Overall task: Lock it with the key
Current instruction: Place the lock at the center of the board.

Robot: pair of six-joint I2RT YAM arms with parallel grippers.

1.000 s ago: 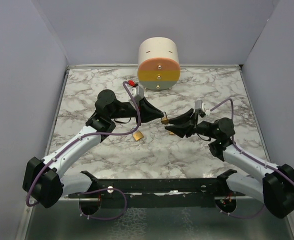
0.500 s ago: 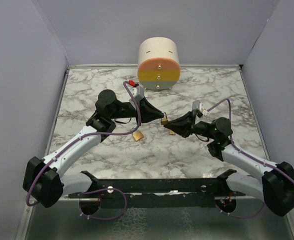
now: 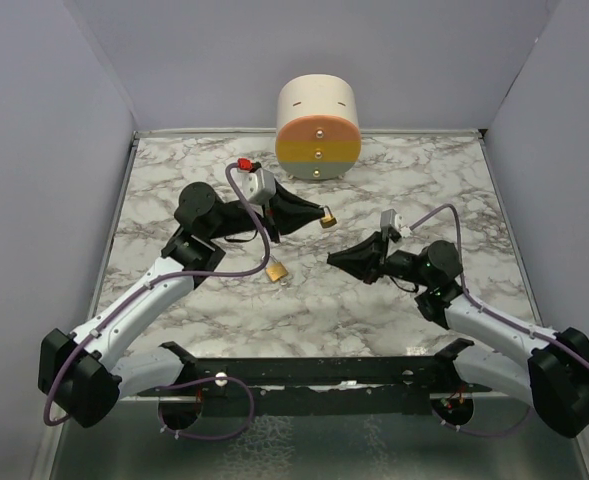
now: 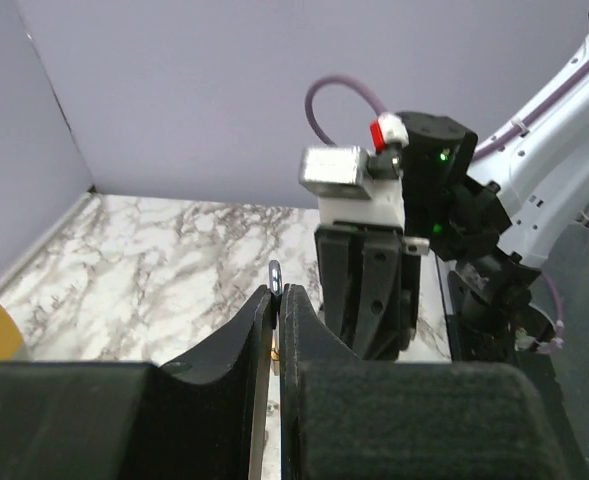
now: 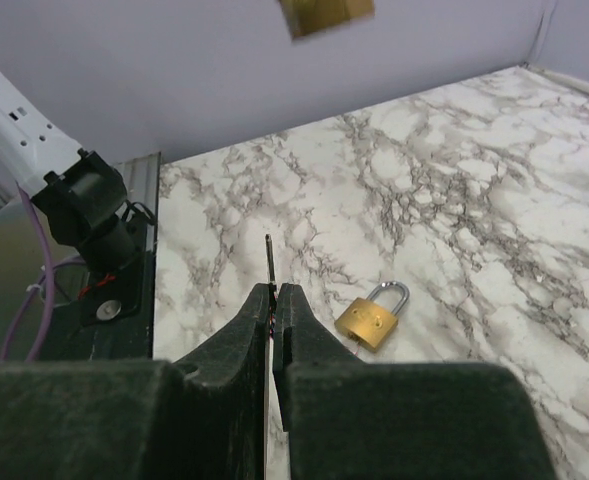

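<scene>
A: Brass padlock (image 3: 327, 218): where is it?
B: Raised off the table (image 3: 424, 170), pinched in my left jaws; my right jaws, just apart, press on the key (image 5: 269, 262).
A: Next?
B: Line blade with keyway, I judge, then turn gently.
A: Obstacles?
B: One second padlock (image 3: 275, 270) lies below; the drum (image 3: 317, 125) stands well behind.

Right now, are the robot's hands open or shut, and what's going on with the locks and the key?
Left hand: shut on the held padlock.
Held padlock: up in the air; locked or not, cannot tell.
Right hand: shut on the key.
Key: pinched, tip sticking out, not in any lock.
Loose padlock: lying flat on the marble table, shackle looks closed, no key in it.
</scene>
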